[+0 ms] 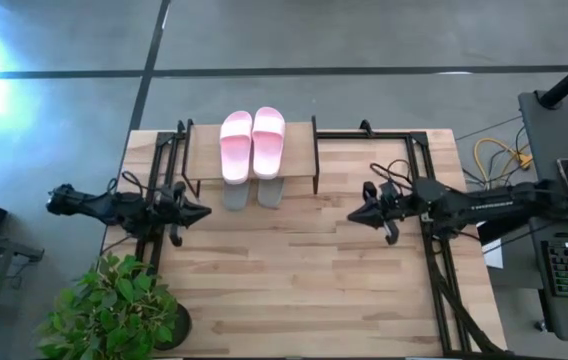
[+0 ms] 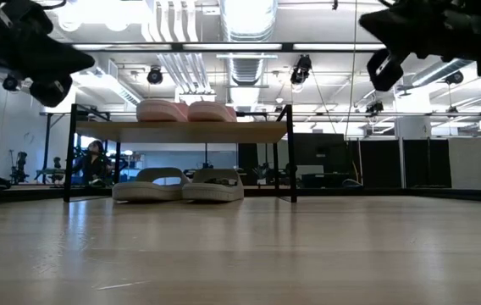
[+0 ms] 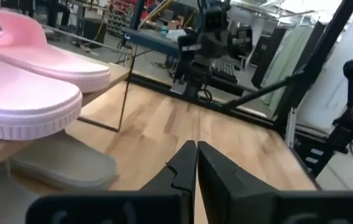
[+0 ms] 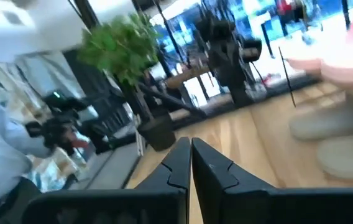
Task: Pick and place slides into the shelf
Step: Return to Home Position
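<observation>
While both arms hover well above the bench (image 1: pixel 304 285), all four slides sit in the shelf (image 1: pixel 202 150) at the bench's far edge. The pale pink pair (image 1: pixel 238 150) lies side by side on the light wood plank top. The grey-green pair (image 1: pixel 235 195) lies side by side directly beneath it, with its ends poking out past the plank's near edge in the high view. The left arm (image 1: pixel 114 207) reaches in from the left side; the left jaws are pressed together with nothing between them, near the shelf's left front corner but clear of it. The right arm (image 1: pixel 469 205) reaches in from the right side; the right jaws are likewise together and empty, off the shelf's right front corner and apart from it. A potted plant (image 1: pixel 114 310) stands at the bench's near left corner
</observation>
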